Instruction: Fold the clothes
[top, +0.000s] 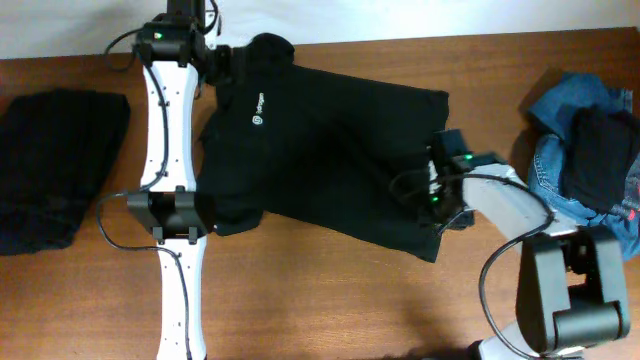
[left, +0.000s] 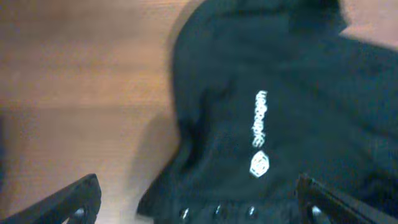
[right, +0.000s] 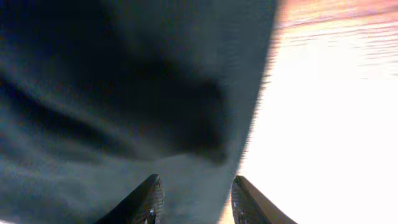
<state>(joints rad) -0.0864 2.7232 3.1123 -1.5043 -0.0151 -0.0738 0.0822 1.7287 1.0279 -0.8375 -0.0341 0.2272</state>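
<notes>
My left tool (left: 198, 186) is spread wide. Its two fingers (left: 74, 200) stand far apart at the lower corners of the wrist view, and nothing is between them. It hangs over the upper part of the black T-shirt (top: 320, 150), close to the small white logo (left: 260, 140), which faces up.

The T-shirt lies open on the middle of the wooden counter (top: 350, 300), a little slanted. The neck end is at the far side beside my left arm (top: 165, 150), and the bottom edge points to my right arm.

My right tool (right: 196, 193) is at that bottom edge. Its fingers are parted about halfway. One finger (right: 146, 198) is over the black cloth and the other is over the bare wood, with the edge of the shirt running between them. I do not see them pinching the cloth.

A folded black garment (top: 55, 170) rests at the left end of the counter, well apart from the shirt. At the right end is a blue denim piece (top: 560, 110) with another black piece (top: 600, 150) on top of it.
</notes>
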